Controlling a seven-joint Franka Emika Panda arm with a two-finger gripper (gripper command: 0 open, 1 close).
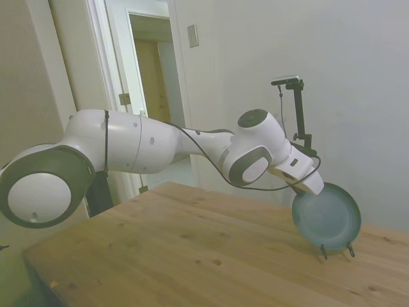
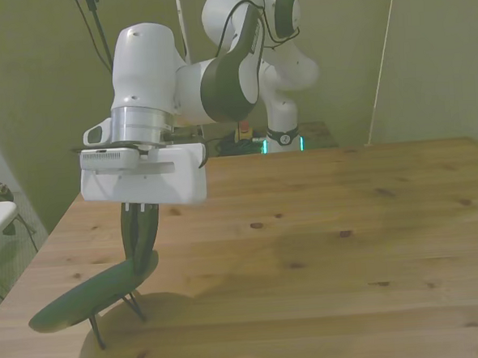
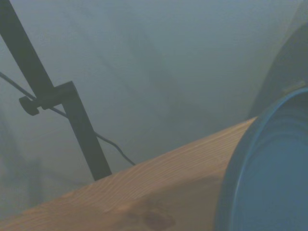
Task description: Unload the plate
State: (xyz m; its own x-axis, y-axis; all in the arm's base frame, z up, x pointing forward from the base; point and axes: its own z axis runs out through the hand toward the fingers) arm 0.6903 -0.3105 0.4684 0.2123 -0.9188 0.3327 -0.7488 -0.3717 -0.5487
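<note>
**Plate still on its stand, gripper at the rim**

While the plate (image 1: 327, 219) sits propped on edge in the thin black wire stand (image 1: 337, 249), you should count the unloading as barely begun. In the side view the plate stands near the table's (image 1: 192, 256) far edge, tilted back on the stand's two small feet, its teal face turned toward the camera. The gripper (image 2: 139, 238) has its dark fingers (image 2: 142, 229) at the plate's upper rim, at about ten o'clock on the disc as the side view shows it. In the front view the fingers reach down from the white hand and meet the rim of the plate (image 2: 88, 295), which appears there almost edge-on, at about eight o'clock in the picture, with the stand's legs (image 2: 117, 312) beneath it.

You cannot tell from either view whether the jaws are clenched on the rim or only straddling it; they look close together, but the contact itself is hidden. The wrist view shows only the blurred blue-green curve of the plate (image 3: 269, 178) against the wood, and a black upright mount with a cable against the wall.

My judgement: the approach is done; what is left is to confirm the grip, lift the plate clear of the stand, and set it down on the table.
</note>
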